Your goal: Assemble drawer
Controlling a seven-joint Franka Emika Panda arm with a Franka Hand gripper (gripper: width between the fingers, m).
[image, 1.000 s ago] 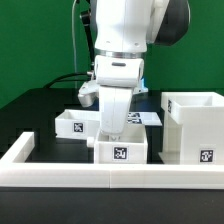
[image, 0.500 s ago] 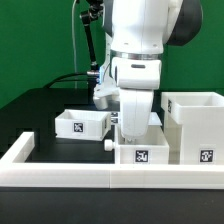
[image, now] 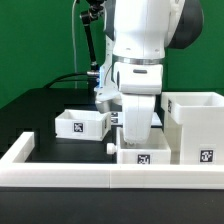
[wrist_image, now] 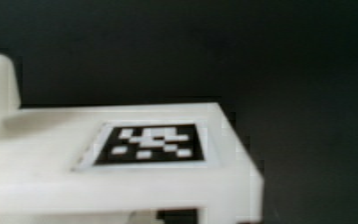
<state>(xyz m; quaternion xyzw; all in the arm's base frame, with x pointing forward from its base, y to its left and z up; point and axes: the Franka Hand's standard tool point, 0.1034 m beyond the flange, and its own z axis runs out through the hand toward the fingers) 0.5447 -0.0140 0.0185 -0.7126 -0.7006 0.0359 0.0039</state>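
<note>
Small box (image: 143,157) now beside casing (image: 197,125)

The exterior view sits low outside the worktop's (image: 40,105) near edge, facing level across the wall (image: 60,170) at the arm (image: 140,60). The wrist view looks down, very close and blurred, on a tagged white part (wrist_image: 149,145); overlap unclear.

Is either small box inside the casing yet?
No: the far box and the near box both sit outside the casing.
</note>
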